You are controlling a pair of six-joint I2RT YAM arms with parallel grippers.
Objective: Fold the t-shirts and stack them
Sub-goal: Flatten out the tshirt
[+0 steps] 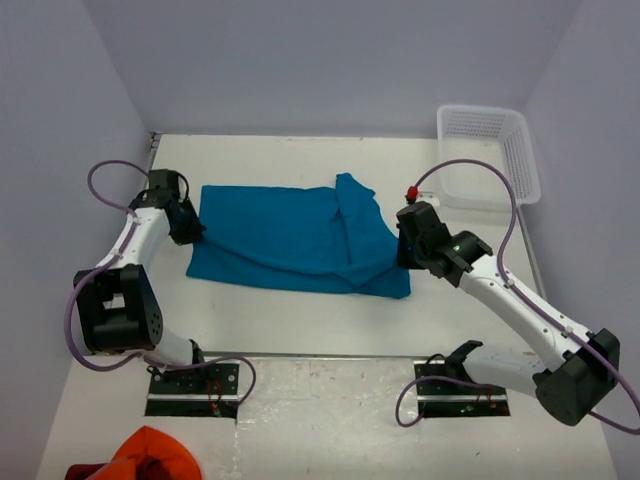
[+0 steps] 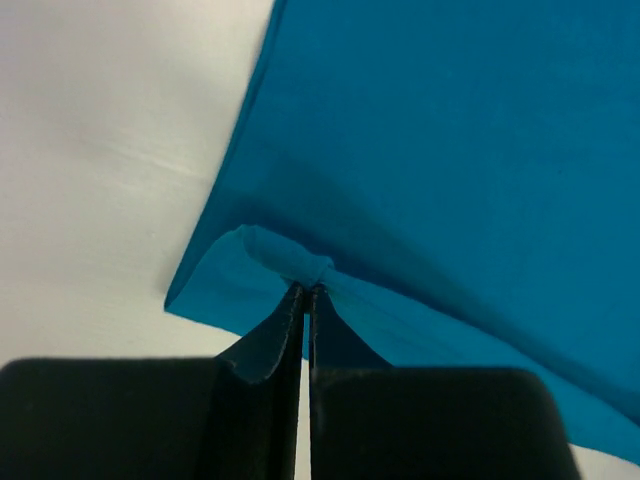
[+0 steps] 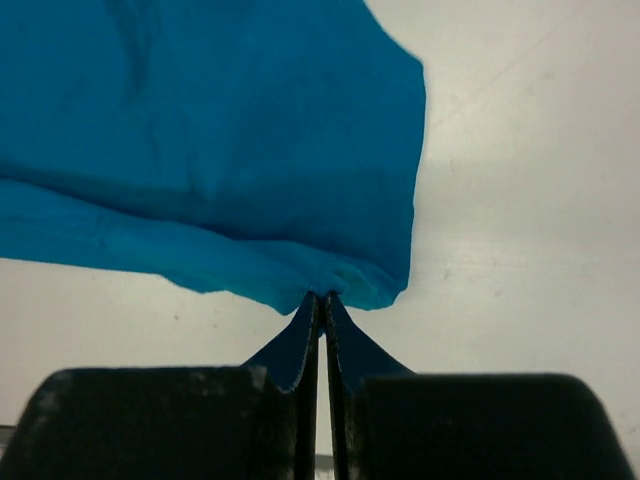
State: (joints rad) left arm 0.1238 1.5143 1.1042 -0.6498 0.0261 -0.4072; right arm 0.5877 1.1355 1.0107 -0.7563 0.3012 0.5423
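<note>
**Top view.** We see one teal-blue t-shirt (image 1: 290,240) lying across the middle of the white table (image 1: 300,325). Its right part is doubled over into a raised ridge. The left gripper (image 1: 192,230) meets the left edge of the cloth and the right gripper (image 1: 404,250) meets the right edge. From this height we cannot tell how the fingers stand. A white mesh basket (image 1: 522,150) sits at the far right corner, well apart from the t-shirt. A bunched orange-red cloth (image 1: 150,455) lies at the near left edge, beside the base of the left arm. Only this view shows these two things.

**Left wrist view.** Here we see what the top view hides. The dark fingers (image 2: 270,345) of the left gripper (image 2: 305,295) are pressed together, and a small puckered fold of the t-shirt (image 2: 450,150) is pinched at their tips. The cloth spreads away to the upper right. Bare table (image 2: 100,150) fills the left side.

**Right wrist view.** The fingers (image 3: 290,350) of the right gripper (image 3: 322,300) are likewise pressed together. They pinch the lower edge of the t-shirt (image 3: 200,130) close to its corner. The cloth fans out up and to the left, with creases running toward the pinch. Bare table (image 3: 530,200) shows to the right and beneath the edge of the cloth.
</note>
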